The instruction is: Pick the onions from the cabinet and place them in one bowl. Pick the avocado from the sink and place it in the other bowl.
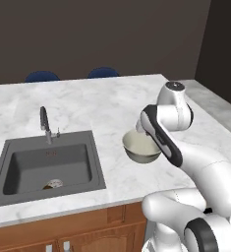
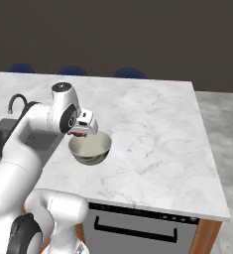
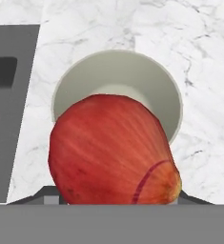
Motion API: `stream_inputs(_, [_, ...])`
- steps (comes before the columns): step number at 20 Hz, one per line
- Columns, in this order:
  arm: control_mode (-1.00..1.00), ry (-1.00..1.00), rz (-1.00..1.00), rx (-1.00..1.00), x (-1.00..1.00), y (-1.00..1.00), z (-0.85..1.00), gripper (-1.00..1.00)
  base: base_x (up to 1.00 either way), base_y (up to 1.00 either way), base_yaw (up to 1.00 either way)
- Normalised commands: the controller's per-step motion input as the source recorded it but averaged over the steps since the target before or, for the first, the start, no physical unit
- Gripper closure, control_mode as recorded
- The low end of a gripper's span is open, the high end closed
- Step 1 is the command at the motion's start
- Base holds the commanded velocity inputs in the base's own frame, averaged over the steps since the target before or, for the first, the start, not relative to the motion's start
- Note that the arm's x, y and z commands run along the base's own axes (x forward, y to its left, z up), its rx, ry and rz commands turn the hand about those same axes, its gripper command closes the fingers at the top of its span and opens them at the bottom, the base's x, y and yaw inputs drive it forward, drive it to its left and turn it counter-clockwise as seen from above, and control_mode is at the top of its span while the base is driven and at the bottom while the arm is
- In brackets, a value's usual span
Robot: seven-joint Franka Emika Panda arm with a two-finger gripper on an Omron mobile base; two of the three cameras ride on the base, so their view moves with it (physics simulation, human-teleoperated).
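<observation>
One red onion (image 3: 114,150) takes up the lower centre of the hand view, sitting in the gripper just below the camera. Its glossy, faintly striped skin hides the fingertips, so the clamp itself cannot be seen; judging by how the onion hangs in mid-air, the gripper (image 2: 81,132) is grasping it.

Behind the onion, from about ten o'clock round to three o'clock in the hand view, curves the pale cream rim of a bowl (image 3: 118,81). It stands on a white marble counter (image 3: 199,71). The onion overlaps the bowl's lower half — so the bowl lies below the hand and slightly ahead of it, towards twelve o'clock.

From the right base view, the white arm bends over the counter with the gripper just above the near-left rim of the grey-olive bowl (image 2: 90,149), and a sliver of red shows under the hand. From the left base view, the forearm crosses in front of the bowl (image 1: 141,147), at about three o'clock from the dark grey sink (image 1: 48,165) and its slim faucet (image 1: 44,123).

No long axis matters much here: the onion is roundish, and the bowl's mouth is far wider. The coming move is most likely a small shift forward over the bowl's centre, then a release — letting go now might catch the near rim.
</observation>
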Motion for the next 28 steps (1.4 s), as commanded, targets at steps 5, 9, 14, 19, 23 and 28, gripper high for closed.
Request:
stream_inputs(5, [-1.0, 0.04, 0.0, 0.0, 0.0, 0.0, -0.28, 1.0, 0.0, 0.0, 0.0])
stream_inputs(9, [-1.0, 0.04, 0.0, 0.0, 0.0, 0.0, -0.26, 1.0, 0.0, 0.0, 0.0])
stream_inputs(14, [-1.0, 0.06, 0.0, 0.0, 0.0, 0.0, -0.27, 1.0, 0.0, 0.0, 0.0])
stream_inputs(19, [-1.0, 0.05, 0.0, 0.0, 0.09, 0.0, -0.19, 1.0, 0.0, 0.0, 0.0])
stream_inputs(23, [-1.0, 0.02, 0.0, 0.0, 0.24, 0.0, -0.06, 1.0, 0.0, 0.0, 0.0])
stream_inputs(28, [-1.0, 0.0, 0.0, 0.0, 0.34, 0.0, 0.0, 1.0, 0.0, 0.0, 0.0])
